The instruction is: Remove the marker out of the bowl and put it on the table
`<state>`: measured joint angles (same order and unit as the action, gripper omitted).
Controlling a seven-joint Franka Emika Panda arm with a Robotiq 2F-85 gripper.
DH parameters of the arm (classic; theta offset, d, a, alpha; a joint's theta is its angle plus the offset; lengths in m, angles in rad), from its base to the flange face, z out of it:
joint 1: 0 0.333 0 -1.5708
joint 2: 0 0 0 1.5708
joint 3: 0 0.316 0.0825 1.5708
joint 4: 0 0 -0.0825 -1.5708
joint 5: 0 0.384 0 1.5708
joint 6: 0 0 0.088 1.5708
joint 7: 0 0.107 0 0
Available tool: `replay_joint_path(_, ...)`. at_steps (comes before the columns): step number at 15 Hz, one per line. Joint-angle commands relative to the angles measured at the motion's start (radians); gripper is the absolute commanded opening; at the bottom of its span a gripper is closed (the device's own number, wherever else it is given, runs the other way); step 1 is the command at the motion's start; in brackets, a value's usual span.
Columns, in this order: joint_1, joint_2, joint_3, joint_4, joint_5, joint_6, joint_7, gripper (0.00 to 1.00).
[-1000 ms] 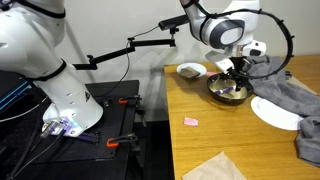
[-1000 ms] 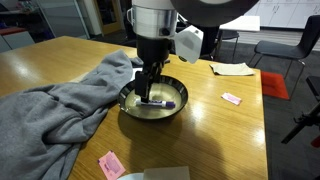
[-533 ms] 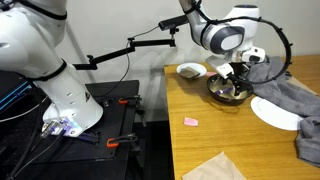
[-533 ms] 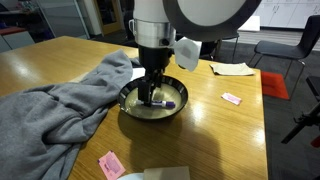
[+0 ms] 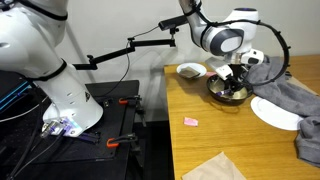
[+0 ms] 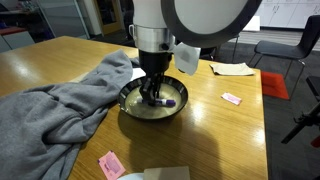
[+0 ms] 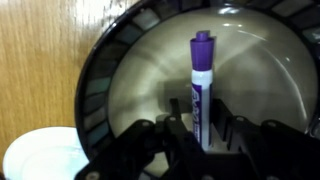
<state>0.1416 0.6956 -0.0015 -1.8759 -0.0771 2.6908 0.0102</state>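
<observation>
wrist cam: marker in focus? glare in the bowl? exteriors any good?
Wrist view: marker soft but readable; mild sheen inside the bowl, nothing blown out; gripper dark and blurred near the lens. In an exterior view the bowl is small, marker barely discernible; in an exterior view the marker shows, low resolution.

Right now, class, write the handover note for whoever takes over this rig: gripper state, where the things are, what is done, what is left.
Gripper: closing, lowered into the bowl, straddling one end of the marker.
Marker: lying flat on the bowl's bottom, not yet gripped.
Done: the approach and the line-up over the marker.
Left: finish closing on it, lift it out, set it on the table.
</observation>
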Motion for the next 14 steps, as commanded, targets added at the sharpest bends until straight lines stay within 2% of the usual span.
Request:
replay_joint_path(1,0.021,0.006,-0.02,0.03,-0.023,-0.036,0.034,0.09)
replay_joint_path(2,0.023,0.001,-0.02,0.028,-0.023,-0.037,0.036,0.01)
replay_joint_path(3,0.023,-0.007,-0.019,0.022,-0.021,-0.035,0.037,0.01)
replay_joint_path(4,0.02,-0.028,-0.012,0.004,-0.014,-0.029,0.038,0.05)
replay_joint_path(10,0.02,-0.223,0.003,-0.13,0.009,0.006,0.091,0.05)
replay_joint_path(13,0.047,-0.361,-0.019,-0.219,-0.004,0.01,0.185,0.05)
replay_joint_path(14,0.067,-0.411,-0.046,-0.253,-0.025,0.021,0.255,0.05)
